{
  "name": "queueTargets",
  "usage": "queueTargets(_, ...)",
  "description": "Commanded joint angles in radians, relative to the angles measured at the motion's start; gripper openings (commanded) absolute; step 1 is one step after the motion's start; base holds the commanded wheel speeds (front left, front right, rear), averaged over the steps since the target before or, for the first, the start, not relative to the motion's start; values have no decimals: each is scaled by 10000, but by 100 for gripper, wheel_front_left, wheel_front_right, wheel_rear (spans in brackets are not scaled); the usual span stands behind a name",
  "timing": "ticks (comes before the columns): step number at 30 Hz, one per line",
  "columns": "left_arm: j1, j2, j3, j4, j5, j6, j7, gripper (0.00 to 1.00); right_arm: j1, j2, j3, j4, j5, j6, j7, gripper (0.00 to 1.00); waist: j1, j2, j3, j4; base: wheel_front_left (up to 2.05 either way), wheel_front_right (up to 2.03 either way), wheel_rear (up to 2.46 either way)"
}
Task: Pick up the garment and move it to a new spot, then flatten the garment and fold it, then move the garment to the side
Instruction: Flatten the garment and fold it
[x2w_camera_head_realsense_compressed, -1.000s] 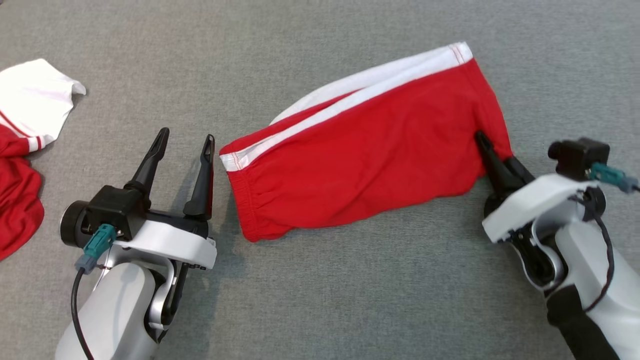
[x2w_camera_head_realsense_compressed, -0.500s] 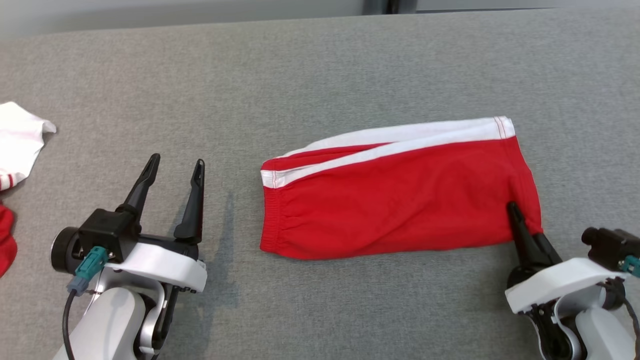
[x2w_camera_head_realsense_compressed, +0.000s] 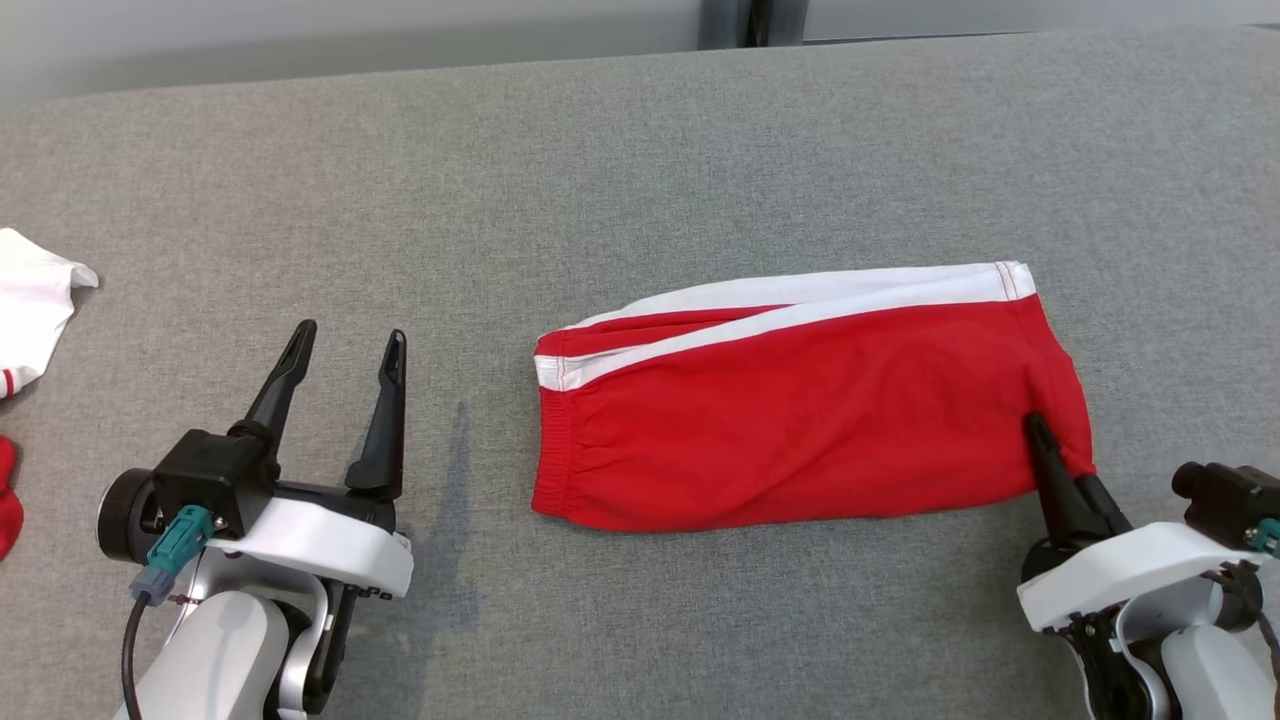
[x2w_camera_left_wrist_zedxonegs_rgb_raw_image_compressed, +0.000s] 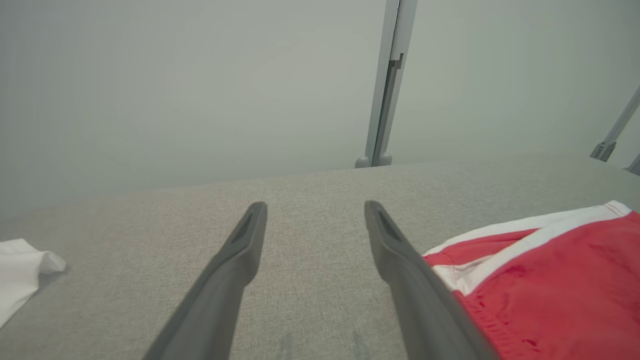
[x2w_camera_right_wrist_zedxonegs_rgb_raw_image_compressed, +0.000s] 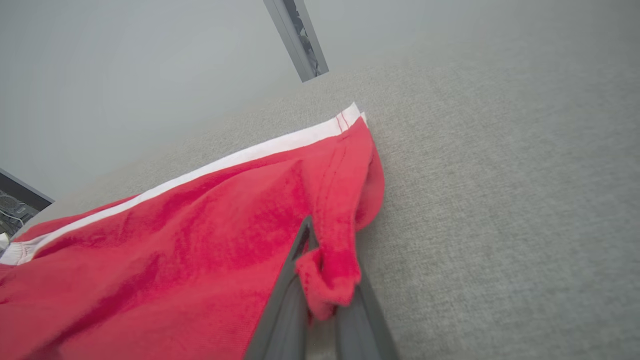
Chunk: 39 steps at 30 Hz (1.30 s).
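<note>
The garment (x2w_camera_head_realsense_compressed: 800, 410) is a pair of red shorts with a white side stripe, folded into a long band on the grey table (x2w_camera_head_realsense_compressed: 600, 150). My right gripper (x2w_camera_head_realsense_compressed: 1038, 432) is shut on the garment's near right corner; in the right wrist view a bunch of red cloth (x2w_camera_right_wrist_zedxonegs_rgb_raw_image_compressed: 330, 270) is pinched between its fingers (x2w_camera_right_wrist_zedxonegs_rgb_raw_image_compressed: 285, 310). My left gripper (x2w_camera_head_realsense_compressed: 345, 345) stands open to the left of the garment's waistband end (x2w_camera_head_realsense_compressed: 550, 440), apart from it and holding nothing. The left wrist view has that gripper (x2w_camera_left_wrist_zedxonegs_rgb_raw_image_compressed: 312, 212) over bare table, the garment (x2w_camera_left_wrist_zedxonegs_rgb_raw_image_compressed: 550, 280) at its right.
A second red and white garment (x2w_camera_head_realsense_compressed: 30, 300) lies at the table's left edge, its white corner (x2w_camera_left_wrist_zedxonegs_rgb_raw_image_compressed: 20, 275) also in the left wrist view. The table's far edge meets a pale wall with a grey upright post (x2w_camera_left_wrist_zedxonegs_rgb_raw_image_compressed: 387, 85). Bare table stretches beyond and in front of the garment.
The head camera has tilted up, bringing the far edge and wall into view. The garment has swung from slanted to nearly level under my right gripper's hold. The left gripper stays open.
</note>
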Motion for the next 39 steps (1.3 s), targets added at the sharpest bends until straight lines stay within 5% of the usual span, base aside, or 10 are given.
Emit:
queueTargets(1, 98, 46, 10, -26, -41, 45, 12, 100, -130, -65, -110, -97, -73, 1, 1, 0, 0, 0, 7, 20, 0, 0, 0)
queueTargets(9, 126, 49, 62, -107, -134, 140, -29, 100, -669, 141, 98, -1361, -881, 1, 266, 0, 0, 0, -77, 160, 0, 0, 0)
queueTargets(18, 35, -112, -8, -35, -199, 153, -131, 100, -1271, 574, 2569, -2851, -1512, 1, 1309, 0, 0, 0, -213, 651, 0, 0, 0)
queueTargets(31, 66, -409, -126, 278, -310, 23, -325, 100, -2203, 823, 5449, -474, -503, 1, 1222, 0, 0, 0, -236, 1403, 0, 0, 0)
queueTargets(39, -26, -481, -167, 428, -335, -37, -393, 100, -2982, 856, 6197, 957, 111, 1, 579, 0, 0, 0, -198, 1553, 0, 0, 0)
